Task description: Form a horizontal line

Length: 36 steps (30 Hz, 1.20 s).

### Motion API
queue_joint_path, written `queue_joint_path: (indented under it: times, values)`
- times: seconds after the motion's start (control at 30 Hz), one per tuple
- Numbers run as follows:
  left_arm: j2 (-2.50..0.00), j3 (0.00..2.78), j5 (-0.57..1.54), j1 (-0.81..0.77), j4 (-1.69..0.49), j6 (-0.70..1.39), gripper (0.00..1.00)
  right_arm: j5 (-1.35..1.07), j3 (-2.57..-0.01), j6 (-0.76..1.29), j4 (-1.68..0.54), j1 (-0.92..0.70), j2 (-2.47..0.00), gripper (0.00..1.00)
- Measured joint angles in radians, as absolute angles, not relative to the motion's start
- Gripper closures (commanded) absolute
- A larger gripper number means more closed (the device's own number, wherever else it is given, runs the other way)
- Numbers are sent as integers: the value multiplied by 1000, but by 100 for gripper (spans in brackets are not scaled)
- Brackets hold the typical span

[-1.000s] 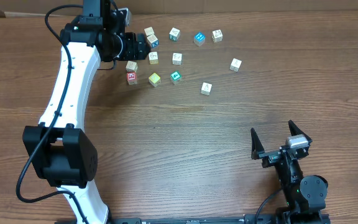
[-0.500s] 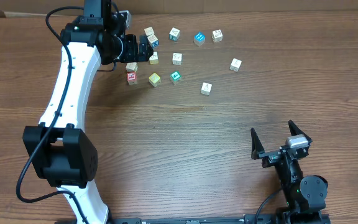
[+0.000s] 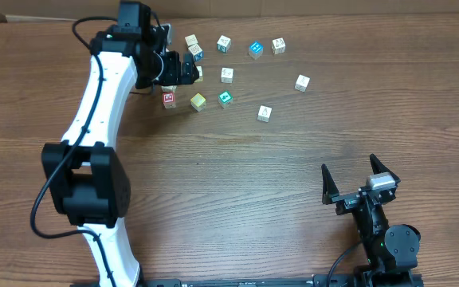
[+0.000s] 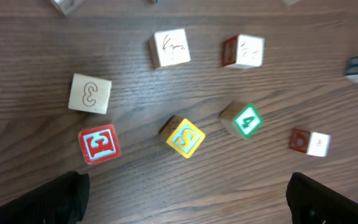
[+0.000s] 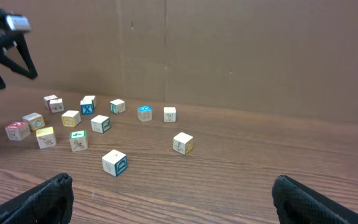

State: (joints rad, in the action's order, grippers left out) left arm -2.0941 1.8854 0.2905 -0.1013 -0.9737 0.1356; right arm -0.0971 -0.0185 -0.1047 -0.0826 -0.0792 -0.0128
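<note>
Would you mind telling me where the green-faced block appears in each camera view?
Overhead: the green block lies in the cluster's lower row, toward the right.
Left wrist: right of centre, its face showing a 4.
Right wrist: at the left, near the cluster's front edge.
Shared landmark: the red block, at the far left of that same row.

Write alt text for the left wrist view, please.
The open left gripper hovers over a wooden table, its dark fingertips in the bottom corners. Scattered below are a red block, a yellow S block, a green 4 block and several pale blocks farther off.
</note>
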Motion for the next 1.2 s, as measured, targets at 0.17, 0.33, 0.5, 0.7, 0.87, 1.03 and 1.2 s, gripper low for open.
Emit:
queue_joint_path:
  times: [0.17, 0.33, 0.5, 0.7, 0.87, 1.03, 1.2]
  values:
    - [-2129, 1885, 242, -118, -980, 136, 0, -97, -19, -105, -81, -79, -13, 0]
    - [-2132, 1885, 223, -130, -981, 136, 0, -97, -19, -105, -83, -79, -13, 0]
    - [-2132, 1885, 218, -130, -981, 136, 0, -97, -19, -105, -81, -79, -13, 0]
    - [-2132, 1885, 212, -131, -981, 136, 0, -97, -19, -105, -82, -79, -13, 0]
    - [-2132, 1885, 212, -131, -997, 136, 0, -97, -19, -104, -82, -79, -13, 0]
    - [-2132, 1885, 212, -131, -998, 136, 7, -97, -19, -105, -82, -79, -13, 0]
    - [-2132, 1885, 211, -133, -996, 136, 21, -97, -19, -105, -82, -79, -13, 0]
